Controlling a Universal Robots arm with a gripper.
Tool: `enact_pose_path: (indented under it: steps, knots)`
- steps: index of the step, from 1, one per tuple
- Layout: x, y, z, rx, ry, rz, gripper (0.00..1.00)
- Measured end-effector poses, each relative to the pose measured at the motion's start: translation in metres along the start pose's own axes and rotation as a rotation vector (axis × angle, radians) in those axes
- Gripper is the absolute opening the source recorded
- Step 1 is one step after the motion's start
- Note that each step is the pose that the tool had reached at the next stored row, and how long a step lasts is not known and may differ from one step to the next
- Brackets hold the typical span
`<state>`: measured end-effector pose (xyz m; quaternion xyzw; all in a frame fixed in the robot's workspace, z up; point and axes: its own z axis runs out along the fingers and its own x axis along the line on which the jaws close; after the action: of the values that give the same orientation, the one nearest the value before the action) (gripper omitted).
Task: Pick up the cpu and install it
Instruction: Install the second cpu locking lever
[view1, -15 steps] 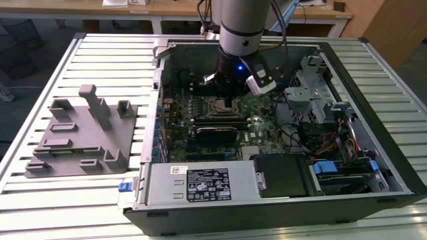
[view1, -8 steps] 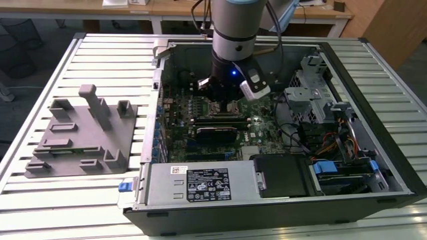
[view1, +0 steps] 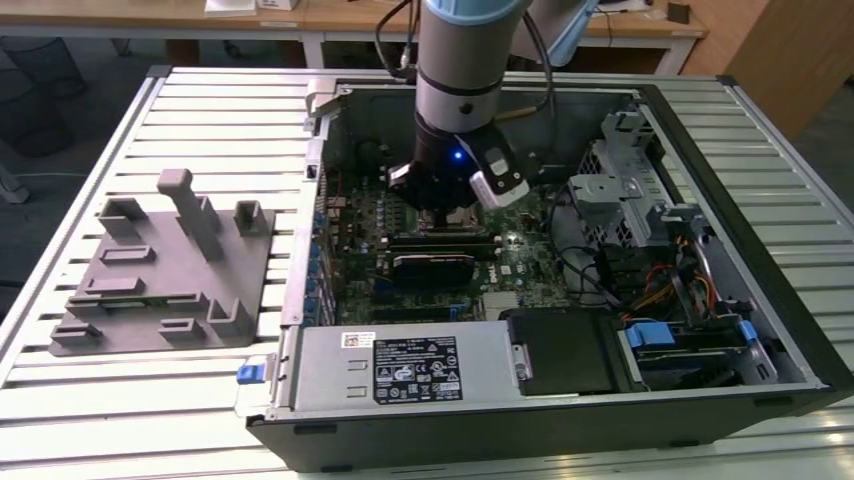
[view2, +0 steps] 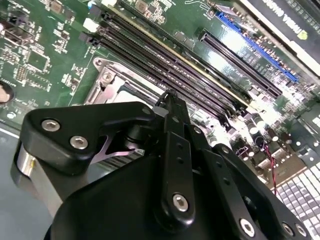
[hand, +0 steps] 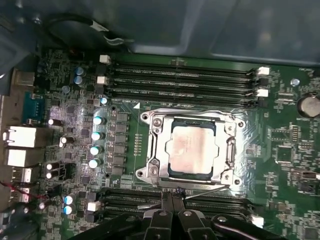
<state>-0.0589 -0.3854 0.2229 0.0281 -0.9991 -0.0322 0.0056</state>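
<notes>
Table: slatted metal table (view1: 187, 110) carries an open computer case (view1: 787, 300) and, at the exterior view's left, a grey plastic tray (view1: 160, 290) with upright posts.
Arm: we see it reach down into the case, over the green board (hand: 75, 115).
Hand: hand (hand: 172, 196) sits just beside the socket frame (hand: 150, 145); fingers (view2: 172, 130) pressed together, holding nothing.
Chip: we note the chip (hand: 192, 150) lying flat inside the socket frame, between the memory slots (hand: 180, 80).
</notes>
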Motion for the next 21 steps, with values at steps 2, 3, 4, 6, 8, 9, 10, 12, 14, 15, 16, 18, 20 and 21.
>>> enact_pose_path:
  steps: [2, 3, 4, 6, 8, 9, 10, 12, 14, 15, 16, 18, 20, 21]
  knots:
    - [0.0005, -0.0002, 0.0031, -0.0002, 0.0004, 0.0, 0.11]
    - [0.0009, -0.0006, 0.0048, -0.0004, 0.0004, 0.0, 0.11]
    - [0.0011, -0.001, 0.0066, -0.0007, 0.0004, 0.0, 0.11]
    - [0.0015, -0.0016, 0.0096, -0.0014, 0.0005, 0.0, 0.11]
    - [0.0026, -0.0022, 0.0111, -0.0057, 0.0005, 0.0, 0.11]
    - [0.0031, -0.0027, 0.0115, -0.0115, 0.0001, 0.0, 0.11]
    - [0.004, -0.0034, 0.0117, -0.0215, -0.0005, 0.0, 0.11]
    - [0.0056, -0.006, 0.0122, -0.0358, -0.0014, -0.001, 0.11]
    - [0.0063, -0.009, 0.013, -0.0432, -0.0018, -0.001, 0.11]
    - [0.0066, -0.0104, 0.0134, -0.0469, -0.002, -0.001, 0.11]
    - [0.0068, -0.0117, 0.0137, -0.0515, -0.0022, -0.001, 0.11]
    - [0.0074, -0.0143, 0.0141, -0.0635, -0.0029, -0.001, 0.11]
    - [0.0079, -0.0167, 0.0147, -0.0741, -0.0036, -0.001, 0.11]
    - [0.0081, -0.0176, 0.015, -0.0799, -0.0039, -0.001, 0.11]
